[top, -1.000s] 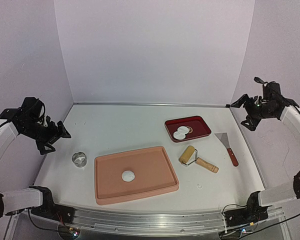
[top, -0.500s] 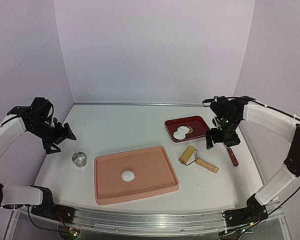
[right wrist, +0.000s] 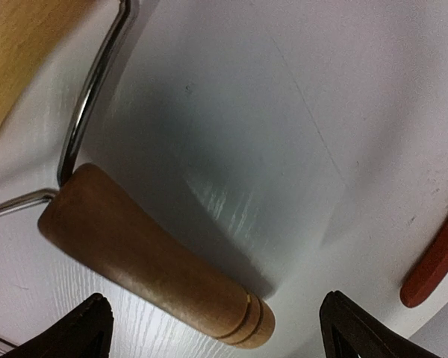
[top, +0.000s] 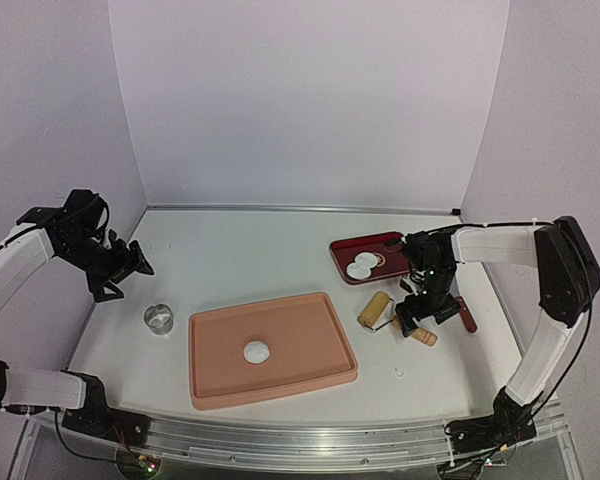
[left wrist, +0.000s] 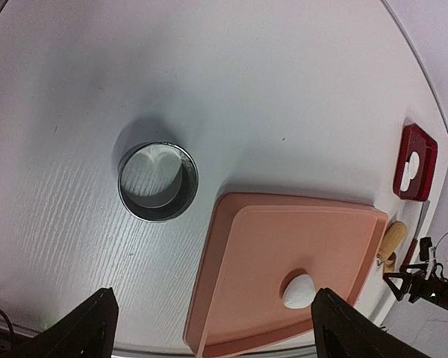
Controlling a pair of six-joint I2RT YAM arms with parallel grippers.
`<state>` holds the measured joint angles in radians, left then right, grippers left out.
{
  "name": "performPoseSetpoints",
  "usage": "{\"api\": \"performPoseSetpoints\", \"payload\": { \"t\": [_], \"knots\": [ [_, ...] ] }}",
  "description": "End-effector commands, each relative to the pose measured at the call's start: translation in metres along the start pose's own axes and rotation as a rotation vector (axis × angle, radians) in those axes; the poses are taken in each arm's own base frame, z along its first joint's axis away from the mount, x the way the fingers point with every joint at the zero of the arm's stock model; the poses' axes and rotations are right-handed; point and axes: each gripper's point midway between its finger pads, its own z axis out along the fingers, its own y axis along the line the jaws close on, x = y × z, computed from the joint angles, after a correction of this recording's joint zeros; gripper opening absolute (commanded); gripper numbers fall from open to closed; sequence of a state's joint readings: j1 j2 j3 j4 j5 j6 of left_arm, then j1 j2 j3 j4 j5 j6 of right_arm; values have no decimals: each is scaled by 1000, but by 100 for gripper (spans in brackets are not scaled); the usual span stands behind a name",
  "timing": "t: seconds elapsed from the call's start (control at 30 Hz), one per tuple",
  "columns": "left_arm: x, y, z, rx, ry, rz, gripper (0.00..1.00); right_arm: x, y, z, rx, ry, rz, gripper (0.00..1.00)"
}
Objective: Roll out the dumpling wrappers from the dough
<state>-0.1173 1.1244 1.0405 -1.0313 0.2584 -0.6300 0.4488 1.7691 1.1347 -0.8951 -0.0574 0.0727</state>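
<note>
I'm watching the left gripper [top: 126,278] hanging above the far-left side of the table [top: 240,250], jaws standing wide, holding nothing. In the left wrist view its 2 fingertips [left wrist: 89,328] are showing at the bottom corners with only air between them. The metal ring cutter [left wrist: 157,181] is sitting upright on the table near that gripper, just left of the pink tray [left wrist: 306,231] and not touching it. The dough [left wrist: 299,291] is lying as 1 small round white blob on the pink tray, near its middle.

The right gripper [top: 422,320] is hovering low over the rolling pin [top: 377,308], right above its wooden handle [right wrist: 149,268], jaws spread wide. In the right wrist view I'm seeing its 2 fingertips [right wrist: 86,328] far apart at the bottom corners, with the handle lying diagonally between and below them. It's not clamped, and I cannot tell whether a finger is touching it. A wire frame [right wrist: 93,89] is joining the handle to the roller at the top left. The scraper [right wrist: 437,261], only its red grip showing there, is lying just right of the gripper.

The dumpling wrappers [top: 361,265]: I'm counting 2 white discs, overlapping, sitting in the dark red tray [top: 400,250] at the back right, near the rolling pin but apart from it.
</note>
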Motion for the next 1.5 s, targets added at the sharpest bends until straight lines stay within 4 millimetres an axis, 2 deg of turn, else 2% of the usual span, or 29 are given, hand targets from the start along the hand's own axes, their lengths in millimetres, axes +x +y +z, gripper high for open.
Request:
{"api": "performPoseSetpoints", "payload": {
  "t": [0.0,0.13,0.2,0.23,0.27,0.33,0.37,0.43,0.47,0.6,0.67,0.8,0.93,1.03,1.07,1.23,1.37,1.47],
  "knots": [
    [-14,-15,-7,40,-45,0,91,-18,0,11,18,-17,-65,96],
    [-17,-19,-6,42,-42,3,90,-18,2,23,13,17,-69,84],
    [-18,-19,-6,38,-38,8,90,-18,3,24,6,19,-68,76],
    [-19,-20,-5,35,-35,11,90,-18,5,24,-4,20,-68,66],
    [-20,-21,-4,34,-32,16,90,-18,8,24,-24,20,-68,57],
    [-21,-22,-4,33,-31,17,90,-18,13,23,-45,18,-72,50],
    [-23,-23,-4,34,-33,19,90,-18,20,22,-56,14,-74,42],
    [-24,-24,-3,35,-31,19,90,-20,26,18,-65,4,-69,37],
    [-25,-25,-2,38,-31,19,90,-22,36,15,-75,-7,-58,33],
    [-26,-29,4,49,-18,23,90,-33,58,3,-75,-53,69,33],
    [-27,-31,8,51,-8,26,89,-36,57,2,-47,-80,176,34],
    [-27,-34,10,62,-4,30,89,-37,54,-3,-8,-147,295,52],
    [-25,-33,11,67,0,27,89,-32,50,-8,47,-220,284,62],
    [-22,-32,8,71,-4,23,89,-24,51,-9,38,-288,312,63],
    [-20,-31,6,72,-6,23,89,-16,50,-6,28,-302,324,62],
    [-11,-24,3,71,-14,11,89,-6,55,3,-26,-356,338,60],
    [-6,-21,3,74,-11,6,88,-12,66,6,-45,-382,281,61],
    [-5,-21,0,78,-14,6,88,-19,67,11,-26,-388,260,61]
  ]
}}
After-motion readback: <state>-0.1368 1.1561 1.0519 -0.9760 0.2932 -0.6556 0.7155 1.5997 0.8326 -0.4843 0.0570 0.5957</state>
